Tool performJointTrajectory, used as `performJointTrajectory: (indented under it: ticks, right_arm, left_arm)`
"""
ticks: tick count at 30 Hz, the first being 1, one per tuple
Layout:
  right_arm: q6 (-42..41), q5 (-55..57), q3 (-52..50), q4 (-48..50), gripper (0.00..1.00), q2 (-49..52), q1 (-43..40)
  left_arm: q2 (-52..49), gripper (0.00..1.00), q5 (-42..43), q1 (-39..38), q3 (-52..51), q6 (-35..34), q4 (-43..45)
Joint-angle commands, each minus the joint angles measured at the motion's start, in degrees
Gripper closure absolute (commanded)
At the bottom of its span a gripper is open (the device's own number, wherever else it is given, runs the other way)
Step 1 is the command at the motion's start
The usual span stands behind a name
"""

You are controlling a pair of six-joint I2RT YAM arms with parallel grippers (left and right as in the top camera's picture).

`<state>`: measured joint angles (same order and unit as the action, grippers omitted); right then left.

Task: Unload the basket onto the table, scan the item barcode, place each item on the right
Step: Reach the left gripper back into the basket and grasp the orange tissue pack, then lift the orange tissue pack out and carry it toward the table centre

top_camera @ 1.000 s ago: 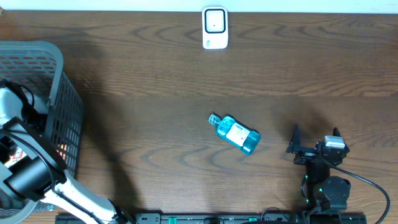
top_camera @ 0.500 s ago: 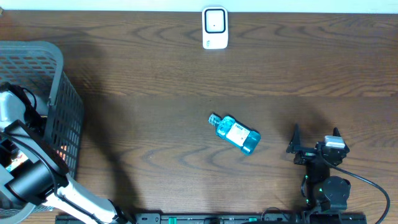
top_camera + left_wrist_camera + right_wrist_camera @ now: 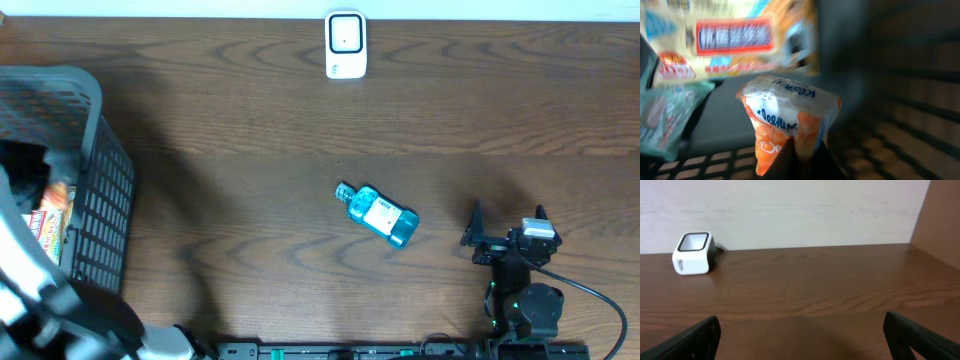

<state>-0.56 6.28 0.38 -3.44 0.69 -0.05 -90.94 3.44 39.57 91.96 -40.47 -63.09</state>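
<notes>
Down in the basket (image 3: 100, 190) the left fingers (image 3: 784, 164) are clamped on an orange-and-white tissue pack (image 3: 790, 117), other packets (image 3: 670, 115) blurred beside it, while the right fingers (image 3: 920, 335) gape wide, well above the table (image 3: 250, 130) at its near-right corner — blue bottle (image 3: 381, 215) lying mid-table, white scanner (image 3: 346, 44) at the far edge.
</notes>
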Motion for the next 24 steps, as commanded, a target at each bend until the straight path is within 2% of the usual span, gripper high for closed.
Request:
performJointTrajectory:
  ticks: [1,6,10,13,17,24]
  right_arm:
    - [0.85,0.68,-0.07,-0.15,0.01,-0.31,-0.39]
    - [0.85,0.68,-0.07,-0.15,0.01,-0.31,-0.39]
    - [0.85,0.68,-0.07,-0.15,0.01,-0.31,-0.39]
    - [0.85,0.68,-0.07,-0.15,0.01,-0.31,-0.39]
    - [0.85,0.68,-0.07,-0.15,0.01,-0.31,-0.39]
    - [0.85,0.68,-0.07,-0.15,0.01,-0.31,-0.39]
  left_arm:
    - [6.51,0.93,3.02,-0.07,0.59,-0.22,2.51]
    - [16.13,0.93,17.33,-0.55,0.59,5.11,14.34]
    - [21.59,0.93,24.70,-3.85,0.59,5.53,20.92]
    - [24.28,0.93,24.87,-8.96,0.52,6.01,20.17]
    - [25.00,0.93,24.04,-20.39,0.20,12.48,15.65]
    - [20.26,0.93,12.41,-37.94,-4.83,14.12,11.13]
